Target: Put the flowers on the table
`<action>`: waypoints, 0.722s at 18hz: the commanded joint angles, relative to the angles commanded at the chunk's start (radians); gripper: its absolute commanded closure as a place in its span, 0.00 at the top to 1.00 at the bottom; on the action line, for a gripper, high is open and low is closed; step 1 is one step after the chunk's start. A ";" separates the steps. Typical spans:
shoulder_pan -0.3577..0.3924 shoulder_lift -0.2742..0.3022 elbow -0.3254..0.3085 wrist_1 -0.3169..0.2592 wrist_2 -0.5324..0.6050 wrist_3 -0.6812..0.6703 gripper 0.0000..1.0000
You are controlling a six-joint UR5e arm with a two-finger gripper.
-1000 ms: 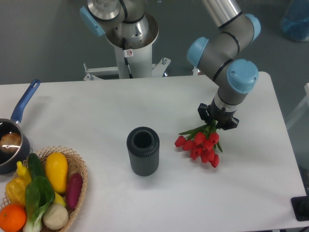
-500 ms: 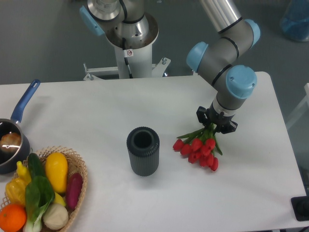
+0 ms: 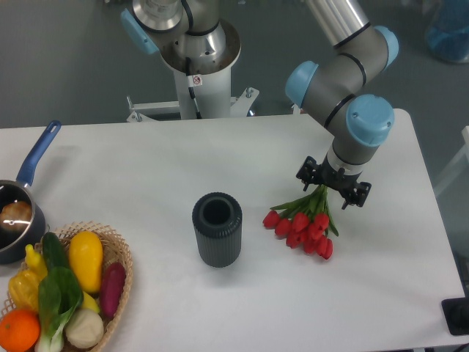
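The flowers [image 3: 302, 226], a bunch of red tulips with green stems, lie on the white table [image 3: 146, 169] to the right of the vase, heads pointing toward the front. My gripper [image 3: 333, 185] hangs over the stem end, pointing down. Its fingers [image 3: 358, 193] are spread apart on either side of the stems, so it is open and no longer clamps them.
A dark ribbed vase [image 3: 217, 229] stands upright at the table's middle. A wicker basket [image 3: 117, 253] of vegetables and fruit sits at the front left. A blue-handled pot [image 3: 22, 202] is at the left edge. The robot's base [image 3: 196, 66] rises behind the table.
The flowers sank slightly onto the table and now rest there. My gripper's fingers have spread apart, letting go of the stems.
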 joint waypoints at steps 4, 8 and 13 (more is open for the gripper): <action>0.003 0.067 0.028 0.005 -0.028 -0.015 1.00; -0.017 0.120 0.060 0.006 -0.103 -0.028 1.00; -0.080 0.140 0.130 0.008 -0.123 -0.029 1.00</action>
